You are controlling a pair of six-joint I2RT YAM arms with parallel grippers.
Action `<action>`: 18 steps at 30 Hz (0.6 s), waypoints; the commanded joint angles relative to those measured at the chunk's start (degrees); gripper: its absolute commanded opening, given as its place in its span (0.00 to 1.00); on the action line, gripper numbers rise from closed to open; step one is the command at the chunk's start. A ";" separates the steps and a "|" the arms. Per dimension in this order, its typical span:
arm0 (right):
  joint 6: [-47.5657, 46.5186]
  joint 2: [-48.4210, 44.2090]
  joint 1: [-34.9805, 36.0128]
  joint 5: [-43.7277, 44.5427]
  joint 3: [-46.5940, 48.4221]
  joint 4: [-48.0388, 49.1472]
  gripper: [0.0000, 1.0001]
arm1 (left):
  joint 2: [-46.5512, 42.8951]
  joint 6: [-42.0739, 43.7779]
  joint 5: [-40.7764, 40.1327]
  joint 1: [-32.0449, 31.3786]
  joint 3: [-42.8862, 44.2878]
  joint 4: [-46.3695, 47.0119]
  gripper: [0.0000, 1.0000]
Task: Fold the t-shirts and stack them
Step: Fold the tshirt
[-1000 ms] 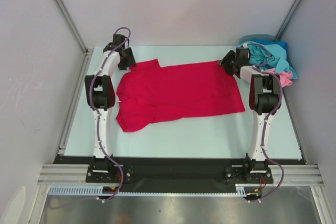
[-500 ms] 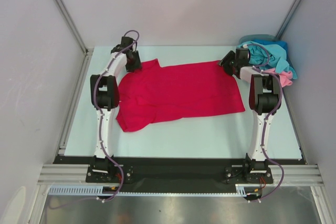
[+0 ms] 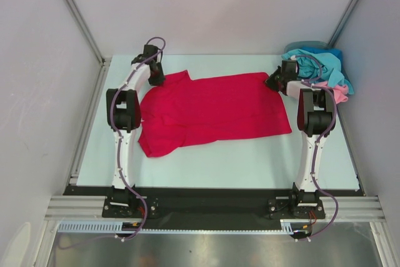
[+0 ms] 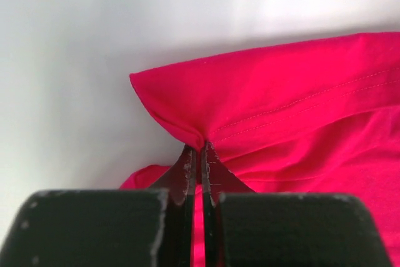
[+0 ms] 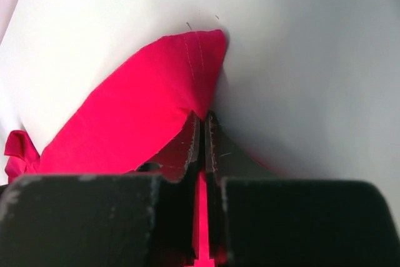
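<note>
Left gripper [image 4: 201,148]: pinched tight on the red t-shirt [image 3: 212,107], far left corner
Right gripper [image 5: 202,117]: clamped on its far right corner
Shirt: spread on the counter [image 3: 237,161]
Handling: light, limp, likely sags; corners suit

Nothing can be read in any view: no writing, brand, number or sign. The crimson t-shirt [image 3: 212,107] shows only plain cloth and rows of stitching in the close wrist views.
</note>
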 commanded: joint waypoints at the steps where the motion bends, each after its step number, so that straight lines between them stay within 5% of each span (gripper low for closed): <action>1: -1.45 -2.26 0.32 1.52 0.16 0.29 0.00 | -5.40 -0.13 -2.38 -0.61 -1.14 -0.12 0.00; 18: -3.12 -5.60 0.32 3.98 -4.23 4.68 0.00 | -13.58 -1.09 -7.66 -0.70 -4.66 1.91 0.00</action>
